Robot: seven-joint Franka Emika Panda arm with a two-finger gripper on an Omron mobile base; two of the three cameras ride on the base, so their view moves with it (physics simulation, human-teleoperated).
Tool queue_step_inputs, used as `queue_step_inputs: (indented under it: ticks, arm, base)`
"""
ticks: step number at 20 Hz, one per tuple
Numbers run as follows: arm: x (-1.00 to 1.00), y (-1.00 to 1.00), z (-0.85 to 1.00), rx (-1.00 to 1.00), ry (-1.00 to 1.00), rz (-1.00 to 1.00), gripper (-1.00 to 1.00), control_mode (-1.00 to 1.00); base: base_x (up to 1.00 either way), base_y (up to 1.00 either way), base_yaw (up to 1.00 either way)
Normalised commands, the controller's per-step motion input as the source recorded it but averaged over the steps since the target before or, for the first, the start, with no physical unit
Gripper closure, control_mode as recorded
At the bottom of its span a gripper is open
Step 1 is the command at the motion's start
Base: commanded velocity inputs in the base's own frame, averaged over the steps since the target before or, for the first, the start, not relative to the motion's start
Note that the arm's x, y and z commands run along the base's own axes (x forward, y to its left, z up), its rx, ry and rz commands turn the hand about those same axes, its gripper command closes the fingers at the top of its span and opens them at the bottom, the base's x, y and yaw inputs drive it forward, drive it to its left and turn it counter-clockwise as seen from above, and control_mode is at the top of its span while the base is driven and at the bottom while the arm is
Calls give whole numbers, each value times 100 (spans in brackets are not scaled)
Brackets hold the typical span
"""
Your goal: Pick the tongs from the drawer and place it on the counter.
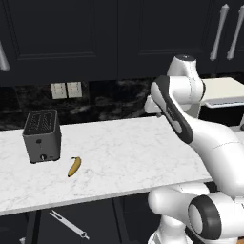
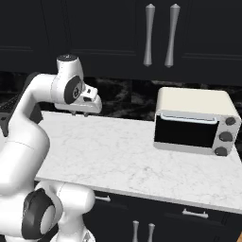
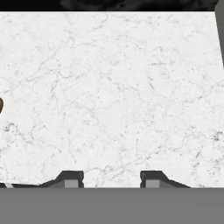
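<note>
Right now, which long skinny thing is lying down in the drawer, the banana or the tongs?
The tongs. They are thin, silvery and lie in the dark open drawer below the counter's front edge. The yellow banana lies up on the counter beside the toaster.

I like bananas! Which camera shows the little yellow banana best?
The left base view: the whole curved yellow banana lies on the white marble counter beside the grey toaster. The hand view catches a brown sliver at its left edge.

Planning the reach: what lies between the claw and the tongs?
In the left base view, the counter's front edge lies between claw and tongs.
</note>
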Motion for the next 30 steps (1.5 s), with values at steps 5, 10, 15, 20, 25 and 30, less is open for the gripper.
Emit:
queue_step_inputs:
  ticks: [5, 10, 15, 20, 25, 30]
  arm:
    - [-71, 7, -2, 0, -5, 3, -100, -100]
    - [-100, 53, -32, 0, 0, 5, -100, -100]
    - [-100, 91, -46, 0, 0, 0, -100, -100]
    - [-85, 100, -58, 0, 0, 0, -100, -100]
    - [-37, 100, -58, -2, 0, 0, -100, -100]
    - [-6, 96, -74, 0, 6, 0, -100, -100]
  base:
    - [0, 0, 0]
    - [0, 0, 0]
    - [0, 0, 0]
    - [0, 0, 0]
    - [0, 0, 0]
    - [0, 0, 0]
